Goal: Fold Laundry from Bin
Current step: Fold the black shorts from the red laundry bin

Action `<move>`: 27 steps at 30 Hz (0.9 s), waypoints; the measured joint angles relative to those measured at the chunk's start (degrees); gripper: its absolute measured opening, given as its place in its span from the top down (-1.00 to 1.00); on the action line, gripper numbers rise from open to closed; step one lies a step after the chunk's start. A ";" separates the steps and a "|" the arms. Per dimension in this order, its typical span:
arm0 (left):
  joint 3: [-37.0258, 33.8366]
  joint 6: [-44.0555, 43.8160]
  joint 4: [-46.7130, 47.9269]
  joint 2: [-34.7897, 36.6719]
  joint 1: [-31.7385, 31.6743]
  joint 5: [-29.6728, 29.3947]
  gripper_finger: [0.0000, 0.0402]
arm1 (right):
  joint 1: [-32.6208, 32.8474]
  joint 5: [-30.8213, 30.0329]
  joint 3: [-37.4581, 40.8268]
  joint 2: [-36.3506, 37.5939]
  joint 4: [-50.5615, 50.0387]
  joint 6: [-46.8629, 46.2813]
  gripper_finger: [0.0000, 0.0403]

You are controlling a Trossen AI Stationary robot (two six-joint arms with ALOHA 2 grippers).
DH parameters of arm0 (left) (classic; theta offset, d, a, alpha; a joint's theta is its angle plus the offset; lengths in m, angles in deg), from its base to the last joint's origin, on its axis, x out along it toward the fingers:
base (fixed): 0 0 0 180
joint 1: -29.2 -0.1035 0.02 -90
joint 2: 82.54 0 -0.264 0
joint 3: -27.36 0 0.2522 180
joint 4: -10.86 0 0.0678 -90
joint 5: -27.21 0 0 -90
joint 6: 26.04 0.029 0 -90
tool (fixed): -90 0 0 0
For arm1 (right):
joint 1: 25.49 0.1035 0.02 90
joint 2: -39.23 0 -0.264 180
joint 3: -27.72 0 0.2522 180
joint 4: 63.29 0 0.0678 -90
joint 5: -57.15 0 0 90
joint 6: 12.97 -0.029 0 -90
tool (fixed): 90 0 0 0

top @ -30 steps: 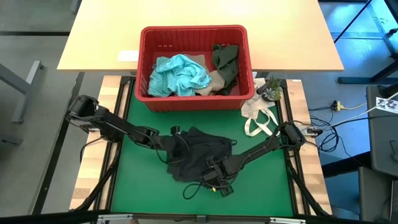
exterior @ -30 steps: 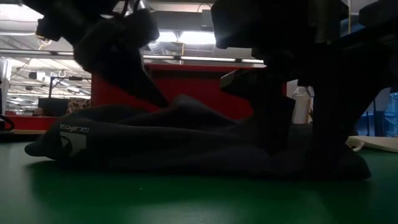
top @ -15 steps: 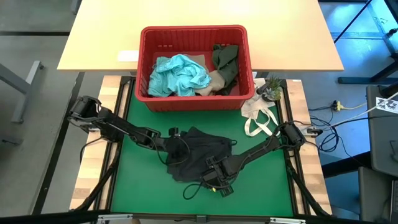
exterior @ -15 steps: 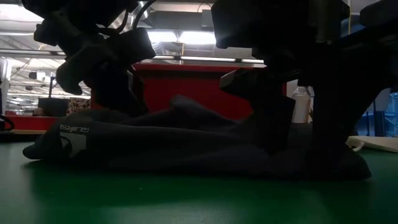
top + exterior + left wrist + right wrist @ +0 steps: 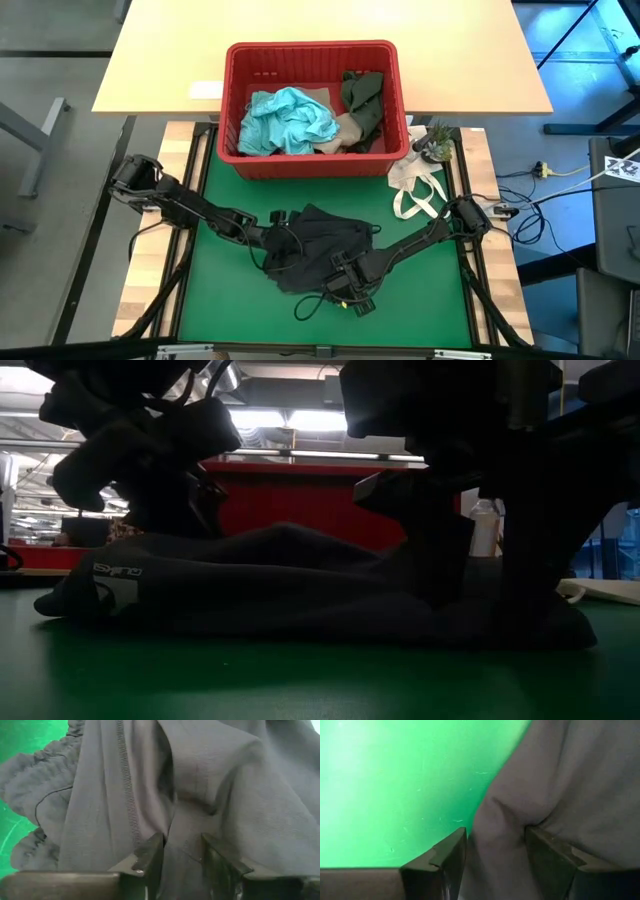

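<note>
A black garment (image 5: 320, 245) lies crumpled on the green mat (image 5: 215, 290), a white logo at its left end (image 5: 118, 575). My left gripper (image 5: 272, 243) slants down onto the garment's left part and is closing on a fold. At the garment's near edge my right gripper (image 5: 345, 283) points almost straight down and is part open around cloth. Beyond the mat stands the red bin (image 5: 312, 50), which holds a teal garment (image 5: 290, 118), an olive one (image 5: 362, 95) and a beige one (image 5: 345, 130). My left gripper has a raised fold of the black cloth (image 5: 182, 840) between its two fingers (image 5: 150, 852), beside a stitched seam. It comes slanting down from the table's left. The garment lies slack on the mat. My right gripper has a bunched bit of the garment's edge (image 5: 495, 832) between its two fingers (image 5: 540, 850); the cloth dents in at one finger. The fingers point down from above, one beside bare green mat. The cloth rests on the mat.
A white cloth bag with loop handles (image 5: 415, 185) and a small potted plant (image 5: 435, 143) sit at the mat's far right corner. Bare green mat shows left of and in front of the black garment. A pale wooden table (image 5: 150, 60) lies under and behind the bin.
My left gripper has sunk and tipped further down onto the garment's left part, drifting a little toward the table's left. The ridge of black cloth that stood up near the middle still stands, a little lower. My right gripper has kept still.
</note>
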 joint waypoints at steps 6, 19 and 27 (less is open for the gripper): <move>0.00 0.02 0.02 0.00 -0.02 -0.07 0.69 | -0.02 0.00 0.02 0.00 0.07 0.00 -0.02; 0.00 -2.79 5.29 4.99 -0.25 -11.96 0.99 | -0.02 0.00 0.03 0.00 0.11 -0.11 -0.02; 0.00 -4.68 12.82 6.21 -0.96 -14.32 0.99 | -0.02 0.00 0.03 0.00 0.10 -1.15 -0.02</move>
